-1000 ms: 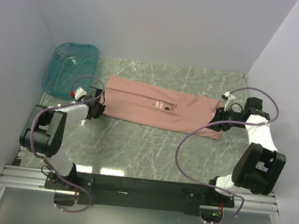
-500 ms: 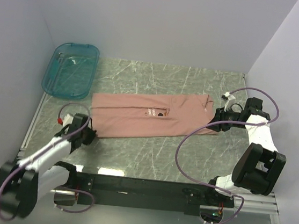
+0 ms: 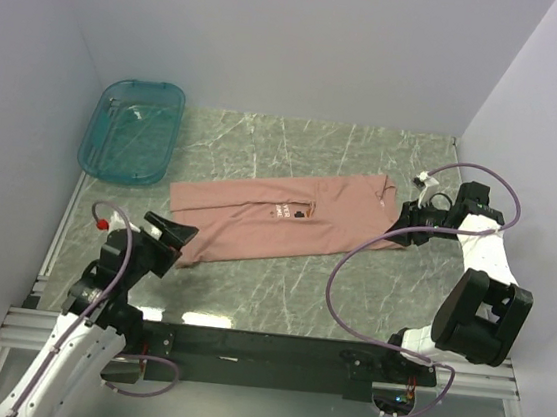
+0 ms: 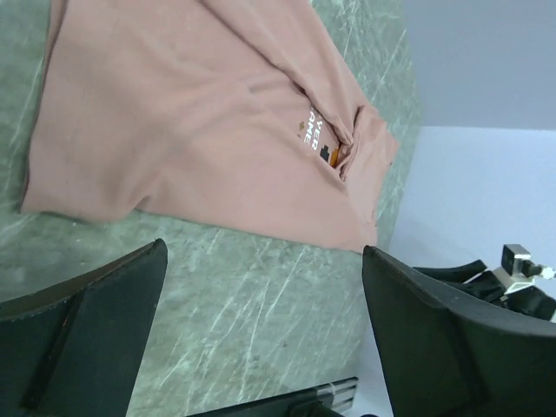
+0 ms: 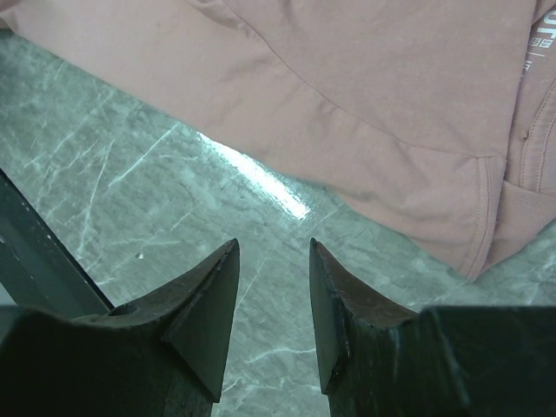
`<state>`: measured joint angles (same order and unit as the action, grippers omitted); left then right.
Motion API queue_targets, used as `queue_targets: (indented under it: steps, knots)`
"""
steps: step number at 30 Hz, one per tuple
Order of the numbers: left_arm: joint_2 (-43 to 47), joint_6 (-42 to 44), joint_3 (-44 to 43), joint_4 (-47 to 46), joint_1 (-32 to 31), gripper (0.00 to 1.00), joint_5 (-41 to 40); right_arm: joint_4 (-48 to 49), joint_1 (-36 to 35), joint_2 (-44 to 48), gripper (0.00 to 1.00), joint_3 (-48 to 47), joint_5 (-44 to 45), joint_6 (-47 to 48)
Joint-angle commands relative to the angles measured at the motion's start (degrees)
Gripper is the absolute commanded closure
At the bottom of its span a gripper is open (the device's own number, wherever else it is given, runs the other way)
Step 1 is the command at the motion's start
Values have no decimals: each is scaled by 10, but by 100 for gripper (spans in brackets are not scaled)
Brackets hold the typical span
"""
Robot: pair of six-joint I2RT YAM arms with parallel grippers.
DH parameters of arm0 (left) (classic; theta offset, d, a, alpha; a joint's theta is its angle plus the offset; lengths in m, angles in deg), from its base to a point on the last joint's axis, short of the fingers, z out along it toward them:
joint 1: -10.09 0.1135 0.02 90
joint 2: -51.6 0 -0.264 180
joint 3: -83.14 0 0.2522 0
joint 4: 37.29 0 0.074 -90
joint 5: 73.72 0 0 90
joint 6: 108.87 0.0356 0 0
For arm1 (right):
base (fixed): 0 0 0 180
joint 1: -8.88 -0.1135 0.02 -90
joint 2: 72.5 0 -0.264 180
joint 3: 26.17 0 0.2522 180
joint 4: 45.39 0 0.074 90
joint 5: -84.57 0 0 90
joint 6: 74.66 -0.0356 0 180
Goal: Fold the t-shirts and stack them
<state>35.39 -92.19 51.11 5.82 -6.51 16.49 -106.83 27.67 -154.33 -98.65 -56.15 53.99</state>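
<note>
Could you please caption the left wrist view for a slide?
Open left fingers over the table, clear of the pink t-shirt lying ahead.

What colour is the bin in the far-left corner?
The bin is translucent teal, clearest in the top external view.

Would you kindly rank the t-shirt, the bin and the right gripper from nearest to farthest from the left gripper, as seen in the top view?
Measured from the left gripper:
1. t-shirt: its near left corner lies just beside the fingers.
2. bin: farther back, at the table's far left.
3. right gripper: across the table, at the shirt's right end.
</note>
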Motion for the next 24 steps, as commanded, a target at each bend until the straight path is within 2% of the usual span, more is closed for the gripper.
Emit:
queue_targets:
  steps: [1, 4, 5, 7, 8, 9, 10, 11, 12, 13, 14, 15, 16, 17, 18, 19, 20, 22, 24]
  knots:
    - [-58, 68, -56, -12, -1, 1, 8, -2, 4, 14, 55, -13, -16, 5]
    - [-172, 131, -108, -93, -1, 1, 35, 0, 4, 15, 55, -10, -15, 5]
    - [-207, 177, -122, -120, -1, 1, 52, 0, 4, 16, 55, -10, -14, 4]
    - [-327, 225, -195, -179, -1, 1, 80, 3, 4, 15, 55, -10, -14, 1]
    - [-373, 294, -228, -193, -1, 1, 117, 3, 4, 13, 55, -10, -15, 0]
    - [-472, 328, -267, -195, -4, 1, 142, 2, 4, 13, 55, -10, -16, 0]
    - [-524, 362, -359, -172, -7, 1, 178, 3, 4, 13, 55, -10, -16, 0]
    - [-577, 440, -411, -153, -11, 1, 194, 5, 4, 12, 55, -10, -15, 0]
    - [-678, 480, -465, -130, -28, 1, 207, 6, 5, 12, 55, -10, -14, -1]
    - [-728, 519, -568, -104, -37, 2, 222, 7, 5, 12, 55, -9, -14, -2]
    - [-775, 602, -618, -58, -47, 3, 248, 7, 5, 11, 55, -10, -13, -2]
    - [-860, 641, -669, -29, -68, 3, 252, 7, 6, 11, 55, -10, -14, 1]
    - [-902, 676, -765, -3, -78, 4, 251, 6, 9, 9, 55, -11, -15, 2]
    - [-941, 748, -812, 45, -88, 5, 255, 4, 10, 8, 55, -12, -15, 2]
    - [-1009, 775, -854, 61, -102, 6, 256, 3, 12, 7, 54, -12, -16, 4]
    - [-1040, 797, -929, 73, -107, 8, 260, 1, 14, 5, 55, -13, -17, 4]
    - [-1067, 830, -962, 84, -111, 13, 267, 0, 15, 3, 55, -14, -18, 5]
    - [-1136, 841, -1046, 81, -113, 15, 301, -1, 18, 1, 55, -15, -19, 8]
    - [-1175, 841, -1085, 48, -115, 15, 321, -5, 20, -3, 55, -14, -21, 11]
